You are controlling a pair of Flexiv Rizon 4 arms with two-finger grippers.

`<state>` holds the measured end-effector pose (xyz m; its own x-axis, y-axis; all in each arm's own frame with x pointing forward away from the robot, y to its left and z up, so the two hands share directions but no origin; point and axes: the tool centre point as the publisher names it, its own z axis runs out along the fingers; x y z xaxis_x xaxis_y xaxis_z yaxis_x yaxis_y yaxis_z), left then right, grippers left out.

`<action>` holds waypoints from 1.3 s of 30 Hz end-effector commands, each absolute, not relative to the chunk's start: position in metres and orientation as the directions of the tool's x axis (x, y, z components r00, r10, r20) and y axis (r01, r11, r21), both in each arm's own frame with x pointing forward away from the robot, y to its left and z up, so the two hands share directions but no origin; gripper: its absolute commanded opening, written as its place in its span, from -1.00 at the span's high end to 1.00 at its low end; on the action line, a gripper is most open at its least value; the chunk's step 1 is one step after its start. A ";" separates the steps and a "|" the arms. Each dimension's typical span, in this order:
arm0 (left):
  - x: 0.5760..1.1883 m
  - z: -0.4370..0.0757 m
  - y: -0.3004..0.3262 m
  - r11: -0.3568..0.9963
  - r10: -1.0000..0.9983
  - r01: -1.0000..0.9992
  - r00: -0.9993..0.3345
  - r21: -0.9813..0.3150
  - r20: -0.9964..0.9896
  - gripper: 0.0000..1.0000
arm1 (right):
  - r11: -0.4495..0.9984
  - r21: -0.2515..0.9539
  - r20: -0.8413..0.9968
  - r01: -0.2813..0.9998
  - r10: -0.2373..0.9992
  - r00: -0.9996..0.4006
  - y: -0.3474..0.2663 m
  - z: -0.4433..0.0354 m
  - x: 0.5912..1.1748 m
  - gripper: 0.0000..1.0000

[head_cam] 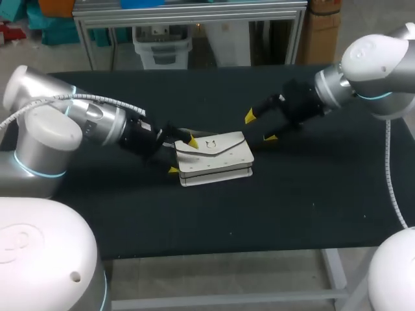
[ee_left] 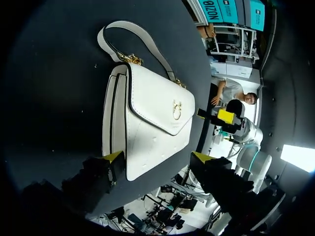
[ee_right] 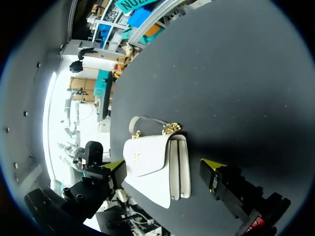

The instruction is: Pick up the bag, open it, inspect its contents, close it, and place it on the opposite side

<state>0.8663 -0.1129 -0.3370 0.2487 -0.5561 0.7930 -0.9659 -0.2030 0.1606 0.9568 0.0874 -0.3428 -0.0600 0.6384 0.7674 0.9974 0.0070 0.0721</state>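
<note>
Spanning the scene, the dark counter carries the task's item near its middle. The left arm holds the left jaws apart, straddling one end of the white bag; contact cannot be confirmed. The right arm holds the right jaws apart too, just off the opposite end. The bag lies flat with its flap shut, the strap trailing on the counter and the gold clasp facing up. Assessment: pickup not yet made. Recommended: close the left jaws across the full body thickness, under the flap edge, avoiding the strap, leaving the clasp accessible to the right jaws.
</note>
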 end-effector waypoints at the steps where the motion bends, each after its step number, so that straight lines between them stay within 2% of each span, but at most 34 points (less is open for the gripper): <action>1: 0.866 -0.341 -0.120 -0.227 -0.565 -0.962 0.255 0.150 0.785 -0.50 | 0.029 0.080 0.751 0.996 0.656 -0.080 0.079 -0.336 0.955 -1.00; 2: 0.867 -0.342 -0.120 -0.231 -0.564 -0.961 0.258 0.151 0.784 -0.28 | 0.042 0.085 0.744 0.995 0.662 -0.092 0.076 -0.335 0.955 -1.00; 4: 0.868 -0.344 -0.119 -0.233 -0.565 -0.961 0.259 0.150 0.783 0.00 | 0.058 0.090 0.732 0.994 0.673 -0.105 0.072 -0.334 0.955 -1.00; 8: 0.871 -0.349 -0.118 -0.240 -0.573 -0.958 0.271 0.158 0.773 0.09 | 0.078 0.100 0.718 0.992 0.685 -0.126 0.066 -0.331 0.954 -1.00; 15: 0.878 -0.359 -0.115 -0.245 -0.584 -0.952 0.297 0.184 0.755 0.05 | 0.106 0.116 0.697 0.988 0.700 -0.157 0.059 -0.330 0.954 -1.00; 17: 0.879 -0.361 -0.115 -0.245 -0.587 -0.951 0.301 0.189 0.752 0.18 | 0.114 0.115 0.690 0.987 0.705 -0.162 0.058 -0.330 0.953 -1.00; 20: 0.880 -0.363 -0.114 -0.244 -0.599 -0.951 0.303 0.192 0.741 0.21 | 0.129 0.112 0.680 0.985 0.713 -0.170 0.056 -0.329 0.953 -1.00; 21: 0.881 -0.363 -0.114 -0.246 -0.607 -0.951 0.303 0.189 0.735 0.27 | 0.130 0.112 0.679 0.985 0.714 -0.171 0.055 -0.329 0.953 -1.00; 24: 0.884 -0.365 -0.113 -0.241 -0.619 -0.953 0.295 0.182 0.728 1.00 | 0.151 0.114 0.659 0.982 0.728 -0.189 0.053 -0.327 0.952 -1.00; 29: 0.888 -0.365 -0.112 -0.226 -0.653 -0.963 0.259 0.144 0.712 1.00 | 0.172 0.095 0.624 0.981 0.758 -0.193 0.045 -0.326 0.950 -1.00; 39: 0.900 -0.357 -0.090 -0.143 -0.752 -0.989 0.140 0.049 0.645 1.00 | 0.120 0.059 0.540 0.991 0.831 -0.133 0.003 -0.319 0.950 -1.00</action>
